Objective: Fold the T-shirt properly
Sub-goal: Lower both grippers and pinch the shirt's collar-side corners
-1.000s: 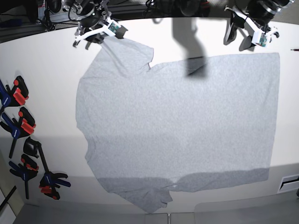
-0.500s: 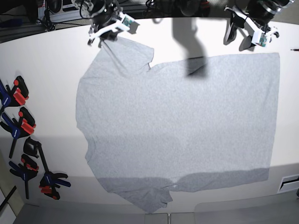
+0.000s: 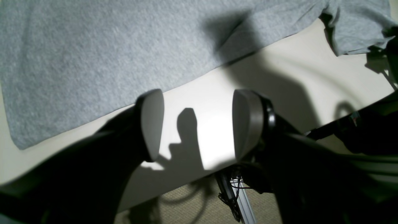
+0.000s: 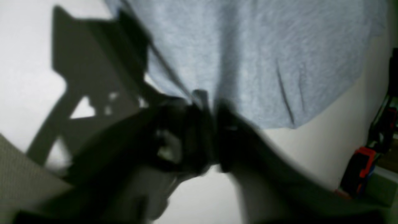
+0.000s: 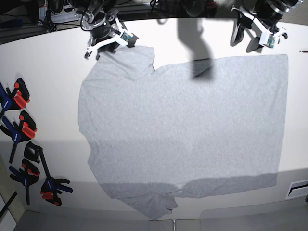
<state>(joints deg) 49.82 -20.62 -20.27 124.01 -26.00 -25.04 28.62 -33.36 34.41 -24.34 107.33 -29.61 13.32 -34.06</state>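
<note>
Still near the start, judging by the layout: T-shirt point(image 5: 183, 130) spread flat and unfolded, plain side up, across most of the white table point(image 5: 48, 101), filling the middle of the base view from upper left to lower right. No fold made yet; every fold left to do. Sleeve at the top left point(image 5: 134, 60) and sleeve at the bottom edge point(image 5: 156, 204) both lying out from the body.

Right gripper point(image 5: 107, 44) at the upper left of the base view, jaws clenched on the hem of the top-left sleeve; in the right wrist view, fabric pinched between the dark jaws point(image 4: 211, 124), with pull lines running up from the grip. Likely a first sleeve fold about to begin.

Left gripper point(image 3: 199, 124) at the upper right of the base view, jaws released and wide apart, nothing between them, hovering over bare table just beside the shirt's straight side edge.

Fabric: soft heather-grey knit, matte, faintly flecked, thin enough to crease. Table: smooth, pale, slightly glossy. Pads of the left gripper point(image 3: 245, 124): flat, rounded, grey. Orange-and-black spring clamps point(image 5: 21, 130) lined up at the left edge, well apart from the shirt.
</note>
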